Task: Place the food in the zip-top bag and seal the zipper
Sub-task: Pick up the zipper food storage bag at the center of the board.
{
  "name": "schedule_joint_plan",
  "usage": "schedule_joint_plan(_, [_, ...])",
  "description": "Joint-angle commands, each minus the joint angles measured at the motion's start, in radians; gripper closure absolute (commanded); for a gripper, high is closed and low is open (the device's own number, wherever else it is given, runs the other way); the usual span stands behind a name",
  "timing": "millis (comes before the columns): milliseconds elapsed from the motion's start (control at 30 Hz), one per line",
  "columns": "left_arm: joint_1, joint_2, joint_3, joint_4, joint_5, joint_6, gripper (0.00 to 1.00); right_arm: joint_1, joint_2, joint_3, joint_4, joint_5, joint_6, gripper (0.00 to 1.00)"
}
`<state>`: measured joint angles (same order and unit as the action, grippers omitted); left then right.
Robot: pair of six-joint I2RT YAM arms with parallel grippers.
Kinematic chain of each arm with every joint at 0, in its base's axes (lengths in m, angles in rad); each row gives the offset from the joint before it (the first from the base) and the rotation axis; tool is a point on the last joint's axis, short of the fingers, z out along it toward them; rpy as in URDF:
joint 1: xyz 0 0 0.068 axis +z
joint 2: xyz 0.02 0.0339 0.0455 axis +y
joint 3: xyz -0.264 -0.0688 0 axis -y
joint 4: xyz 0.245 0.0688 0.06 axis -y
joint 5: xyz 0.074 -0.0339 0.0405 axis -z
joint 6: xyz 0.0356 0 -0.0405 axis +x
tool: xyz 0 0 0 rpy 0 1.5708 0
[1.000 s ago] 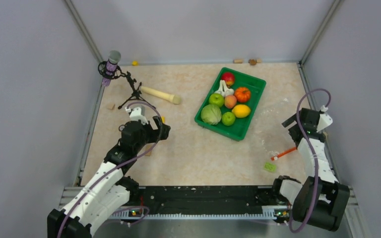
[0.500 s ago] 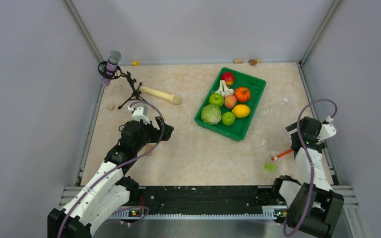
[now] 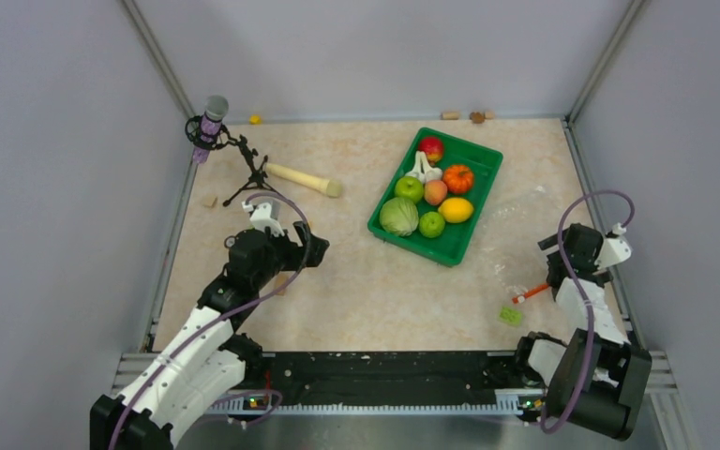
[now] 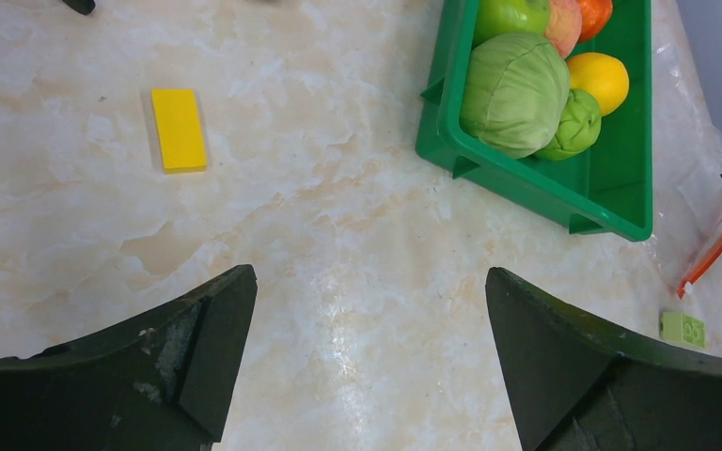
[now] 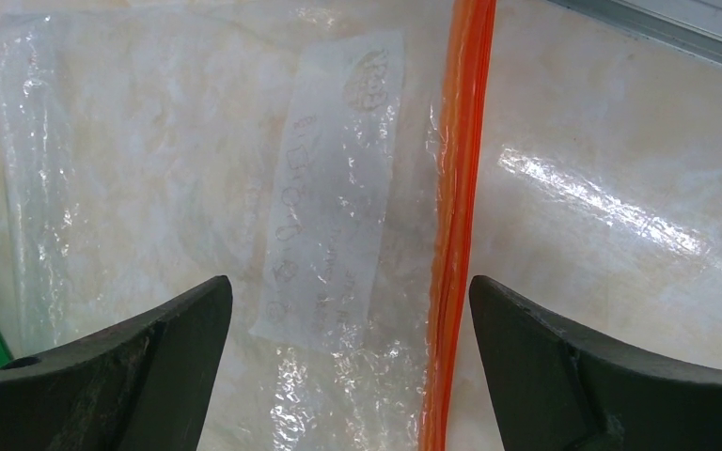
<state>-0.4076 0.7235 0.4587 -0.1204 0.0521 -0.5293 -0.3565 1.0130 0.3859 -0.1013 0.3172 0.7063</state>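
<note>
Over on the right side, the right gripper (image 5: 346,287) hung with its two fingers (image 5: 103,376) spread wide, pinching nothing. Directly beneath the gap lay the bag (image 5: 150,169), clear and crinkled, flat on the table (image 5: 620,141). Whether the fingertips touched the plastic could not be told. A pale label (image 5: 334,188) on the bag sat under the middle of the gap. The zipper (image 5: 456,235), a thin orange-red strip, ran straight away from the hand, just inside one finger. Near the zipper's closer end, back toward the arm's base, lay a small green block (image 3: 510,315).

The left gripper (image 4: 367,277) was also spread wide and held nothing, with only bare table under the gap. Ahead of it and to its left lay a flat yellow block (image 4: 179,129). Ahead and to its right stood the green tray (image 4: 526,193), well apart from both hands, with all the food in it. The cabbage (image 4: 512,94) lay in the corner nearest this hand, a green apple (image 4: 572,125) touching it and the lemon (image 4: 602,80) just beyond that. Farther in were a second green apple (image 4: 512,14), the peach (image 4: 564,23) and the pumpkin (image 4: 594,11). The garlic (image 3: 422,169) and the red apple (image 3: 431,147) lay at the tray's far end.

Farther ahead of the left hand, a wooden pin (image 3: 302,179) lay on the table beside a small tripod holding a microphone (image 3: 211,122).
</note>
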Motion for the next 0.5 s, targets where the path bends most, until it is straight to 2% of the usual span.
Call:
schedule_joint_plan(0, [0.0,-0.015,-0.012,0.054,0.004,0.0,0.03,-0.009,0.041,0.009,0.069,-0.004,0.03,0.05])
schedule_joint_plan(67, [0.001,-0.011,-0.01,0.055,0.01,0.0,0.03,-0.009,0.054,0.002,0.088,-0.007,0.033,0.1])
schedule_joint_plan(233, [0.0,-0.008,-0.012,0.054,0.01,-0.001,0.03,-0.009,0.078,0.0,0.095,-0.006,0.055,0.46])
schedule_joint_plan(267, [0.0,-0.007,-0.011,0.054,0.009,-0.001,0.03,-0.009,0.078,-0.001,0.09,-0.002,0.056,0.58])
schedule_joint_plan(333, [0.0,-0.01,-0.009,0.052,0.013,-0.002,0.03,-0.009,0.075,0.005,0.069,0.016,0.065,0.92])
schedule_joint_plan(367, [0.0,-0.011,-0.009,0.051,0.014,-0.001,0.03,-0.01,0.071,0.008,0.055,0.027,0.072,1.0])
schedule_joint_plan(467, [0.0,-0.013,-0.012,0.051,0.005,-0.003,0.03,-0.009,0.041,0.01,0.035,0.046,0.073,1.0])
